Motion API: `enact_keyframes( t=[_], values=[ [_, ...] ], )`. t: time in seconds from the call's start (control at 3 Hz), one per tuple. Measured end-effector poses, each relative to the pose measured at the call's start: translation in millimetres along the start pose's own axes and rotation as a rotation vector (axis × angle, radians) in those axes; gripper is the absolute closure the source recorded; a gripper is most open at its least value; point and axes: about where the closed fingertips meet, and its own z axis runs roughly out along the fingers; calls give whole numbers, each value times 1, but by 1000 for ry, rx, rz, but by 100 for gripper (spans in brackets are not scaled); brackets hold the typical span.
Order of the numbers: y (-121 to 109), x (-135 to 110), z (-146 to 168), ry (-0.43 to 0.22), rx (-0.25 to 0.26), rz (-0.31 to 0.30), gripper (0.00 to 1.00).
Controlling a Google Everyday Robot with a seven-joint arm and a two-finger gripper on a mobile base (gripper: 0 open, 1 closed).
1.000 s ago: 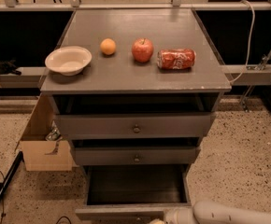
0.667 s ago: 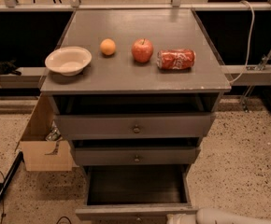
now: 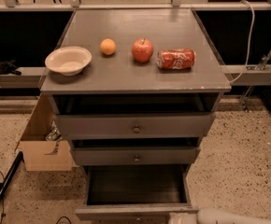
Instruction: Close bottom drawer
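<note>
Since a second ago the bottom drawer has not been shifted and is left pulled far out at the cabinet's foot, while the claw has been lowered to the picture's edge, just beside the drawer front's right end. Whether the claw is open cannot be told. Above, the middle drawer is seen slightly out. On the worktop a bowl, orange, apple and can are lined up.
</note>
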Motion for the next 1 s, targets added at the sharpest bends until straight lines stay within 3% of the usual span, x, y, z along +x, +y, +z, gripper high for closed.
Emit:
enact_keyframes(
  t=[0.33,0.67,1.0],
  values=[
    [8,-3,3,-14,-8,-7,0],
    [13,-13,17,-127,-68,-65,0],
    [-2,-9,30,-275,-139,-62,17]
  ],
)
